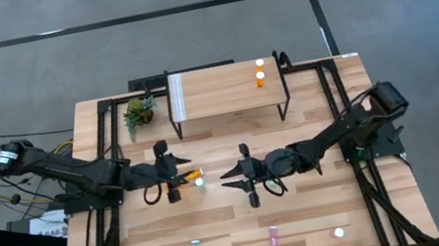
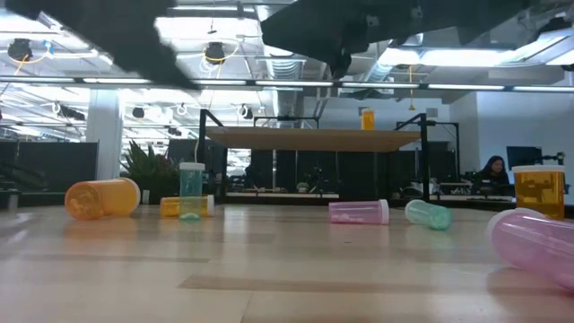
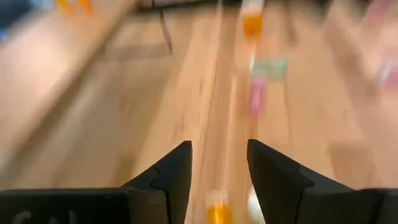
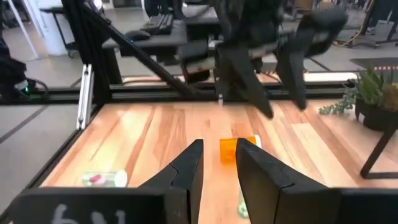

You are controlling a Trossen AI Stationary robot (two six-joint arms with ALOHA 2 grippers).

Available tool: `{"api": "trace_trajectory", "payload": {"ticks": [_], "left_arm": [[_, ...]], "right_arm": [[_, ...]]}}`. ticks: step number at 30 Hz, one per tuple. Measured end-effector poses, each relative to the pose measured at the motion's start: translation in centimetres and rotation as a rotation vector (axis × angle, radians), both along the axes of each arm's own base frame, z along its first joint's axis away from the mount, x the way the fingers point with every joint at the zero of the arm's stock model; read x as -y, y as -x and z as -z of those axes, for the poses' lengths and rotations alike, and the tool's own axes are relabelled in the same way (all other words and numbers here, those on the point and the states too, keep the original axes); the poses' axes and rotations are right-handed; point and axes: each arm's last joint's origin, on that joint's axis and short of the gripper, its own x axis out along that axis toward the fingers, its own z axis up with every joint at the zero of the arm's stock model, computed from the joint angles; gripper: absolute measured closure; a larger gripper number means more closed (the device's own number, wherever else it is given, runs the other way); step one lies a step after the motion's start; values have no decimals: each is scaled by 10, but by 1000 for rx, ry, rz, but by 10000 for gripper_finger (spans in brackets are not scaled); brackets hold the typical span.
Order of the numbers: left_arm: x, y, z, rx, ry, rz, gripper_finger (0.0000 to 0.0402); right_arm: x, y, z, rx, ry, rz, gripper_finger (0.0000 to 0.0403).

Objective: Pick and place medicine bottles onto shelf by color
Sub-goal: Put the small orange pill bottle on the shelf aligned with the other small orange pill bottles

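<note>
Both arms meet mid-desk over a small orange bottle (image 4: pixel 237 149) lying on its side beside a teal bottle (image 1: pixel 198 176). The left gripper (image 1: pixel 173 178) hangs above them, jaws parted and empty; the right gripper (image 1: pixel 245 176) faces it, jaws likewise released. The step in hand appears to be picking the orange bottle — the left wrist view is blurred. The next move calls for lowering squarely, then carrying it to the shelf (image 1: pixel 213 88), where two orange bottles (image 1: pixel 260 71) stand.

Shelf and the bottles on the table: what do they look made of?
Shelf: light wood top, matte with visible grain, white strip at one end, on thin black legs, probably metal. Bottles, such as the pink one and the orange one: translucent tinted plastic by the look, light passes through them; caps opaque white.
</note>
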Motion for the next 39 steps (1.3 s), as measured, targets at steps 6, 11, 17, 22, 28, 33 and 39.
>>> {"api": "trace_trajectory", "payload": {"ticks": [6,11,17,22,28,33,39], "left_arm": [[-8,10,37,-94,99,-10,260],[-13,14,48,-124,144,8,239],[-19,19,58,-163,131,8,197],[-19,13,65,-187,123,45,182],[-22,4,80,-270,109,34,181],[-26,-6,86,-313,105,7,181],[-31,-16,95,-372,106,5,181]], "right_arm": [[-1,-1,4,-13,7,-2,284],[0,-1,3,-5,5,-2,284],[-1,-1,3,-4,5,-5,284],[-1,-1,3,-1,4,-5,284],[-1,-1,3,-2,4,-6,284],[-1,-1,3,-3,7,-6,284],[-1,-1,3,-6,8,-6,284]]}}
